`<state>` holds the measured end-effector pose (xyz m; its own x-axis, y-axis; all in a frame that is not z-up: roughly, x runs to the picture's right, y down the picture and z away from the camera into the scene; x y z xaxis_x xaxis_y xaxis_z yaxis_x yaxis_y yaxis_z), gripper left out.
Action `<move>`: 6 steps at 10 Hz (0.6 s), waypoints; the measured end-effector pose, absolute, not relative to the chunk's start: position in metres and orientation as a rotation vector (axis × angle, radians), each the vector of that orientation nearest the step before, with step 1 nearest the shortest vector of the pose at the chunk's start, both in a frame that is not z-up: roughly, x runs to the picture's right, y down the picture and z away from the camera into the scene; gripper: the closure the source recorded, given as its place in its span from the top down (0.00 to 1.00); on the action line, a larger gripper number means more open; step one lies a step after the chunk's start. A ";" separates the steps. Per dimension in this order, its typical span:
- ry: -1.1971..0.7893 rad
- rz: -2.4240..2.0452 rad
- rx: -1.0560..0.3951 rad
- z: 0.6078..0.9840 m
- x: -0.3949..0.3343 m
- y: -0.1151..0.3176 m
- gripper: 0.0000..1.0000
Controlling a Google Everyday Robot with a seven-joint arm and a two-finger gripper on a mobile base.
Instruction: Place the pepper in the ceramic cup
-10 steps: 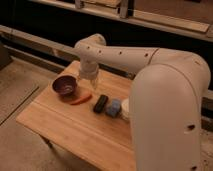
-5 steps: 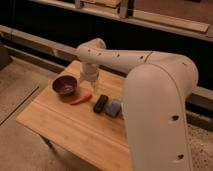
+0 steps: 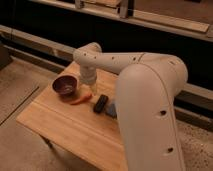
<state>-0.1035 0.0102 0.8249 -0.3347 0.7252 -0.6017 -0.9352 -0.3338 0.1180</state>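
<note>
Looking across the wooden table (image 3: 60,127), we find the pepper (image 3: 81,99) lying flat near the far left edge. It is just beside the dark bowl (image 3: 65,85), on the side toward the table's middle. The gripper (image 3: 89,88) hangs close over the pepper's far end (partly open). A black object (image 3: 100,103) lies just past the pepper toward the right edge, and a bluish object (image 3: 111,108) beside it is partly hidden by the arm.

One camera, set high behind the robot's bulky white arm (image 3: 150,100), looks steeply down across the light wooden table (image 3: 60,132), fairly near; the gripper (image 3: 89,89) hangs mid-frame, above the table's far part.
</note>
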 end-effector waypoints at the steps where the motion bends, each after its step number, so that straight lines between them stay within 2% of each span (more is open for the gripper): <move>1: 0.556 1.864 -0.544 0.827 -0.106 0.012 0.56; 2: 0.562 1.860 -0.542 0.828 -0.106 0.013 0.48; 4: 0.578 1.865 -0.542 0.831 -0.105 0.017 0.26; 6: 0.592 1.878 -0.546 0.834 -0.102 0.021 0.15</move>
<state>-0.1023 0.0209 0.8338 -0.3511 0.7055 -0.6157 -0.9310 -0.3328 0.1496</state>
